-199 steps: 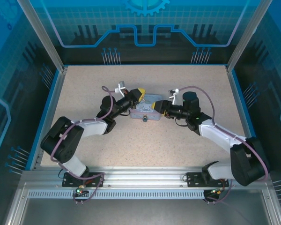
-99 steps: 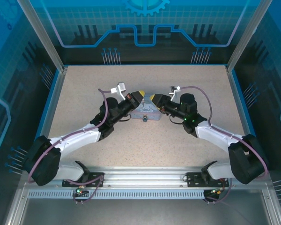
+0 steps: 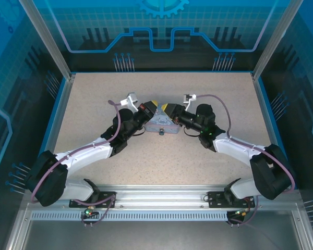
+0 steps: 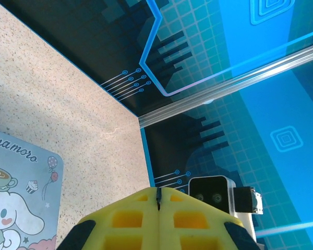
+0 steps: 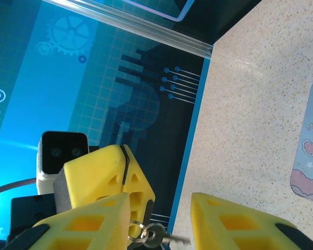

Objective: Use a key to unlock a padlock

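Over the far edge of the pale tin box (image 3: 165, 125) my left gripper (image 3: 153, 105) is shut, tip to tip with my right gripper (image 3: 165, 109). In the left wrist view the yellow pads pinch a thin dark sliver, the key (image 4: 158, 198). From the right wrist view, the left gripper (image 5: 123, 151) has a small ring with a silver key (image 5: 164, 239) dangling under it. That key hangs between the open right gripper's (image 5: 160, 229) fingers, touching neither. A tiny dark lump, apparently the padlock (image 3: 160, 132), sits at the box's near edge.
The tin box (image 4: 15, 203) lies mid-table on the speckled top, its printed lid (image 5: 310, 151) showing in both wrist views. Blue walls and metal posts enclose the table. Purple cables loop over both arms.
The left arm stretched out and both grippers rose and closed in on each other over the box's far edge. The right gripper slid left until the tips nearly meet.
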Tool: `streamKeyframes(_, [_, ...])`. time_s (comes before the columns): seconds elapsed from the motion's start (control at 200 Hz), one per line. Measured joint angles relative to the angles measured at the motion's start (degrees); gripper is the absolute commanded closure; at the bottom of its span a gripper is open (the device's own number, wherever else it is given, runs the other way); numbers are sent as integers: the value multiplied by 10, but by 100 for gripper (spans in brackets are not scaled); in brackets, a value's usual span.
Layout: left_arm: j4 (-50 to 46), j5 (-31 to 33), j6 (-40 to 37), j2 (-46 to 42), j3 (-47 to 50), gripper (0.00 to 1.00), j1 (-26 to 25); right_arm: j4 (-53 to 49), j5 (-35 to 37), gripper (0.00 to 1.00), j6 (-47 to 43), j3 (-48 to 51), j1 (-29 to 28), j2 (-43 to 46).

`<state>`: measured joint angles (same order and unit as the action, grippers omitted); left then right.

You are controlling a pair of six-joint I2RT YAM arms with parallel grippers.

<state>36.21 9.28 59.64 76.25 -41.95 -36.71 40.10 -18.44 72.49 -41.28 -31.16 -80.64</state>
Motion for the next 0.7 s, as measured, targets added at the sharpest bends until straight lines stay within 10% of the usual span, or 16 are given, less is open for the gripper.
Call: streamKeyframes(0.7, [1, 4, 2, 1, 9, 100, 0, 44, -13, 74, 12, -7, -15, -31])
